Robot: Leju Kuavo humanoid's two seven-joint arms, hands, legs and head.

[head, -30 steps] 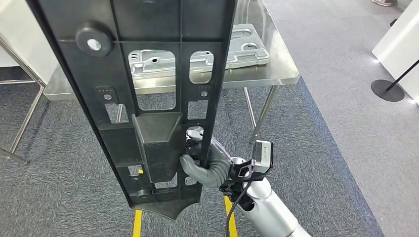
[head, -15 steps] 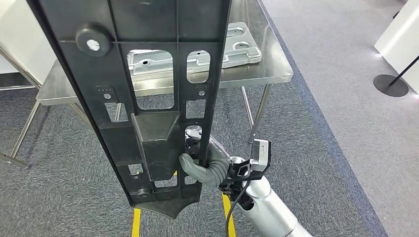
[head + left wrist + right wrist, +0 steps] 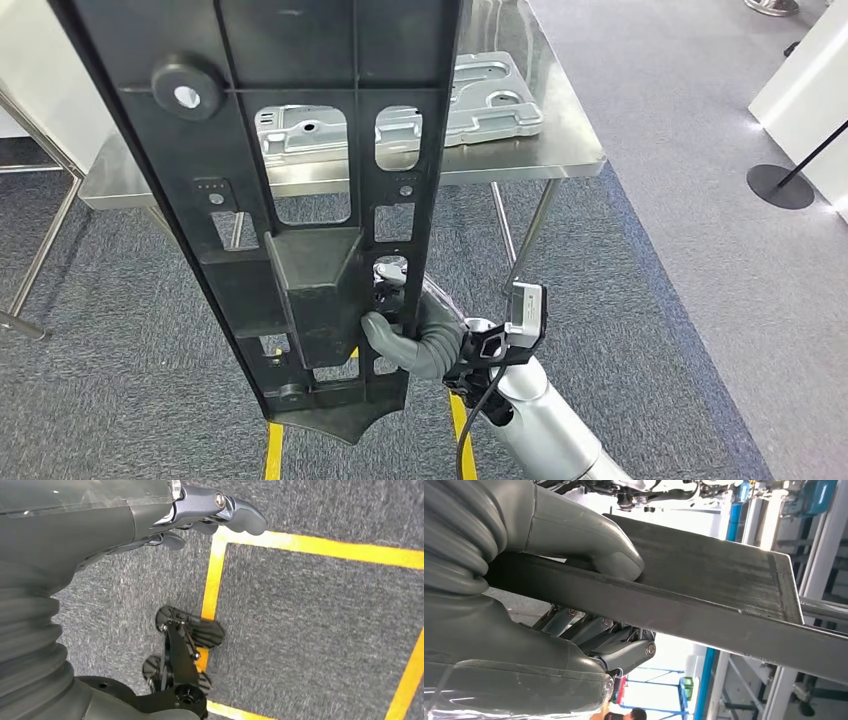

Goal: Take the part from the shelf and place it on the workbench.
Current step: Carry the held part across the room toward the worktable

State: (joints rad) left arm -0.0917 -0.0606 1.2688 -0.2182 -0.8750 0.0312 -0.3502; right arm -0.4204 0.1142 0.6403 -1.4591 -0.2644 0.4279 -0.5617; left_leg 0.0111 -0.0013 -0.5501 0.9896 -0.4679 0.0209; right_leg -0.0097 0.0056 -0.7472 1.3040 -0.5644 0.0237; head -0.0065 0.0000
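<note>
the right hand (image 3: 405, 335) gripped a long black plastic part (image 3: 300, 200) near its lower end, thumb (image 3: 589, 540) pressed on one face of a rib and the darker fingers (image 3: 609, 640) folded against the other, so that the part was clamped between them. the part stood nearly upright in front of the head camera, tilted slightly, its upper end running out of the top of the picture. through its cut-outs and beside it appeared the steel workbench (image 3: 560, 150), standing ahead across a stretch of grey carpet (image 3: 620, 330), well apart from the part. a silvery metal plate (image 3: 480, 95) already lay on the bench top. the left hand (image 3: 200, 517) hung over the carpet and a yellow floor line (image 3: 320, 547); it held nothing, and whether its fingers were spread or curled could not be told from the angle. judged from this layout, the pick-up stage was complete, since the part was off the shelf and carried in the hand; the approach to the workbench and the setting-down both remained to be done. yellow floor tape (image 3: 277, 450) lay just below the part's lower end.
</note>
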